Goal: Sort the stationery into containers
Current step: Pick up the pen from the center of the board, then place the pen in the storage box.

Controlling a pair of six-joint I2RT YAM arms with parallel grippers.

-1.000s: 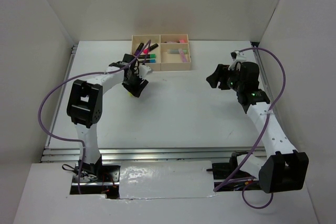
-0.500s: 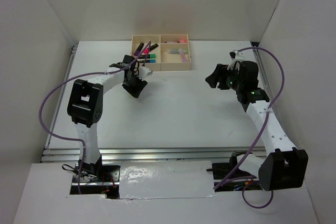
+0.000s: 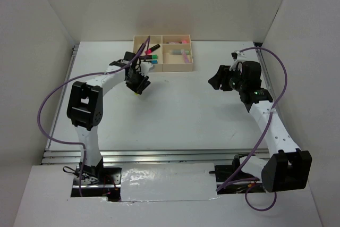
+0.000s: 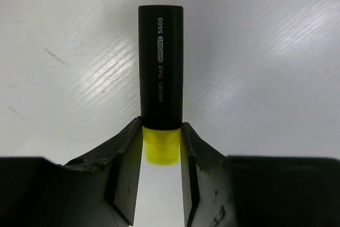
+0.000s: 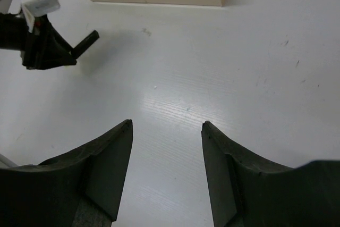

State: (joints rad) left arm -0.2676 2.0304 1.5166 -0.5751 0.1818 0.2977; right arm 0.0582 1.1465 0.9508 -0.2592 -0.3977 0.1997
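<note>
Right tool [image 5: 166, 126]: spread wide and empty, hanging over bare counter [image 5: 255, 78], well apart from the tray.
Left tool [image 4: 161, 131]: closed on a black highlighter [image 4: 160, 73]; the yellow end is pinched between the fingers [image 4: 130, 147] and the black barrel sticks out ahead.
Highlighter position: held in the left tool, near the tray's front left corner but not over it. A shadow in the right wrist view suggests it is off the counter.
Weight: judged very light; little squeeze should be needed.
Stiffness: a rigid plastic tube, unlikely to bend or crush.
Surface: smooth, round and probably slippery, so rolling or twisting between flat fingers is a risk.
Grip point: the hold is at one end, so the long barrel may swing. A mid-barrel hold, across the tube, would be judged steadier.
Fragility: low; a short drop into a section should do no harm.
Tray [image 3: 163, 70]: beige, at the far side of the counter, with thin walls.
Tray contents: several markers [image 3: 150, 54] lie in the large left section, and pastel ones in the right sections.
</note>
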